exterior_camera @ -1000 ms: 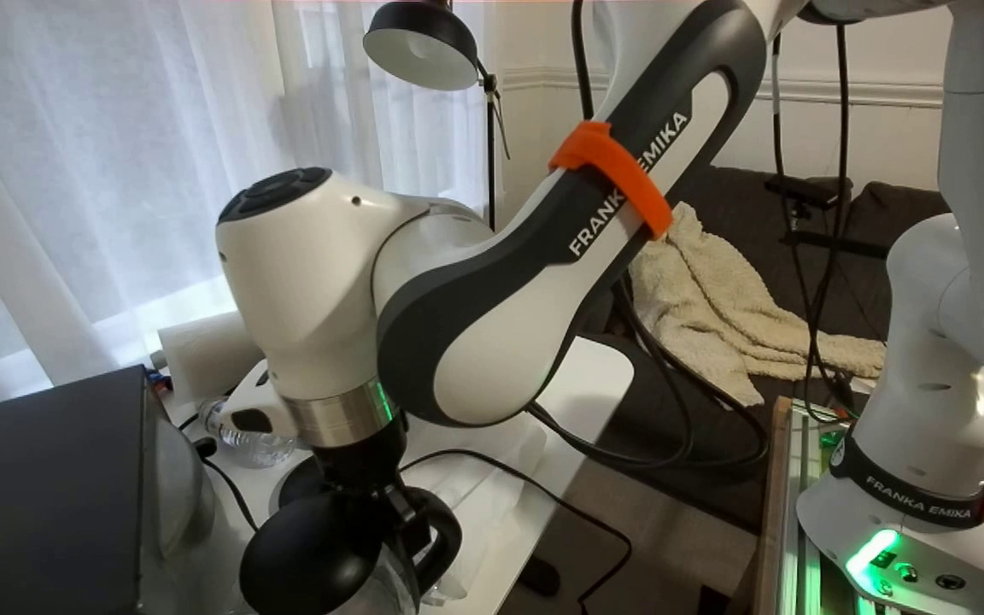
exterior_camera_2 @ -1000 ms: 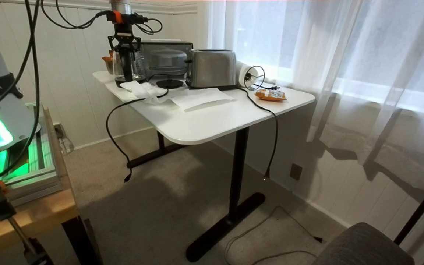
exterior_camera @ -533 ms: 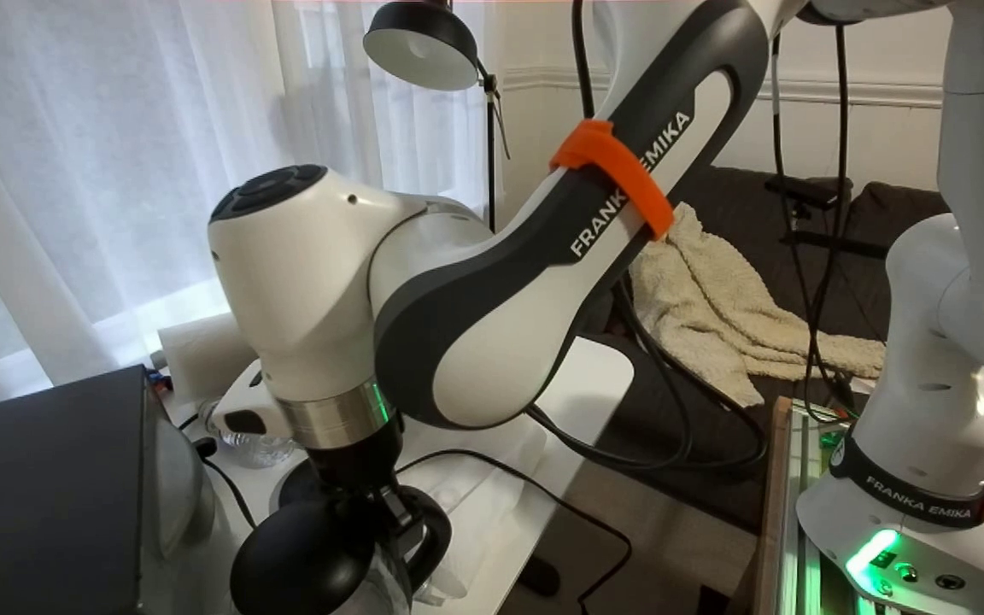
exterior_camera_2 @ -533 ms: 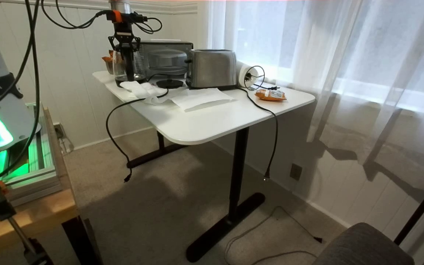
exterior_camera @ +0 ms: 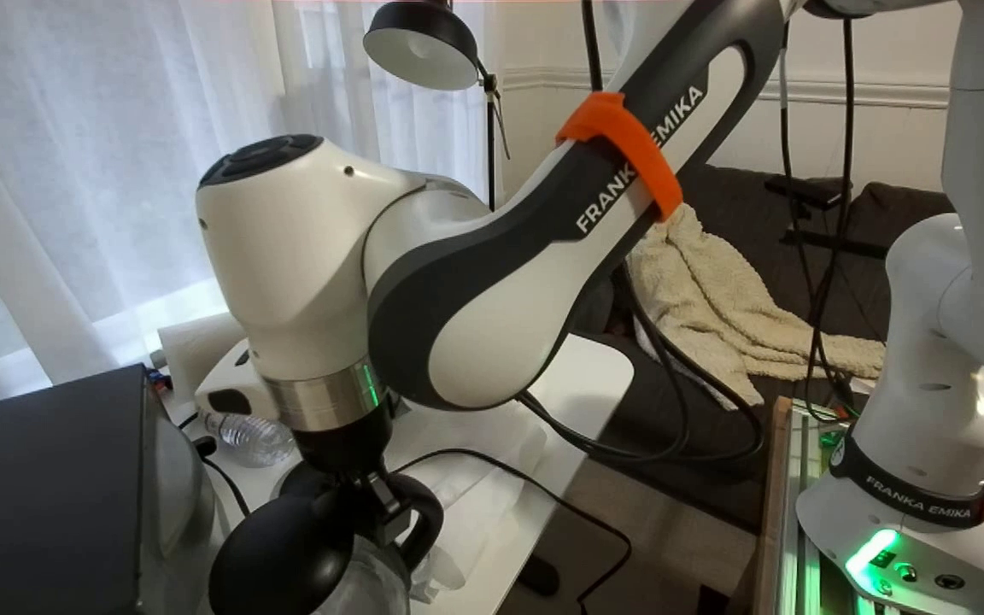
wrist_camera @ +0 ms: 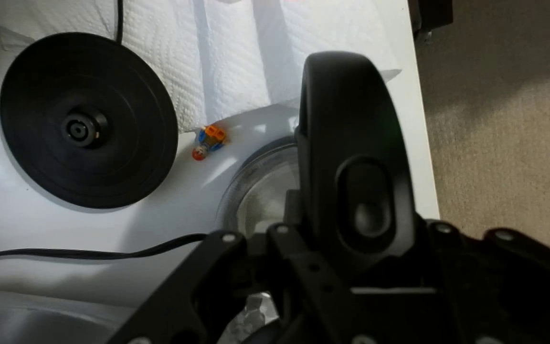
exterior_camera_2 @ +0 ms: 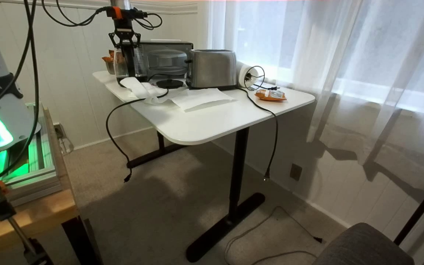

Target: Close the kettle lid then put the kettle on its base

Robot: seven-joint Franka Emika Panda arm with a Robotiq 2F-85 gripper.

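The glass kettle shows in both exterior views [exterior_camera: 377,581] [exterior_camera_2: 139,68]. Its black handle [wrist_camera: 356,110] is large in the wrist view. My gripper [wrist_camera: 351,243] is shut on that handle; it also shows in both exterior views [exterior_camera: 383,504] [exterior_camera_2: 126,44]. The black domed lid [exterior_camera: 278,555] shows over the kettle's near side in an exterior view; I cannot tell if it is fully closed. The black round base [wrist_camera: 89,157] lies flat to the left of the kettle in the wrist view, and shows in an exterior view [exterior_camera_2: 169,84]. Paper partly hides the kettle's bottom.
A paper towel [wrist_camera: 237,57] lies beside the base, and a small toy figure [wrist_camera: 212,138] lies between base and kettle. A toaster [exterior_camera_2: 212,68], toaster oven [exterior_camera: 39,487] and water bottle [exterior_camera: 254,440] stand nearby. Black cords cross the white table [exterior_camera_2: 204,125].
My arm and gripper have risen, and the kettle's handle has come up with them. In an exterior view the lid has shifted left and more glass shows, as if the kettle tilts slightly.
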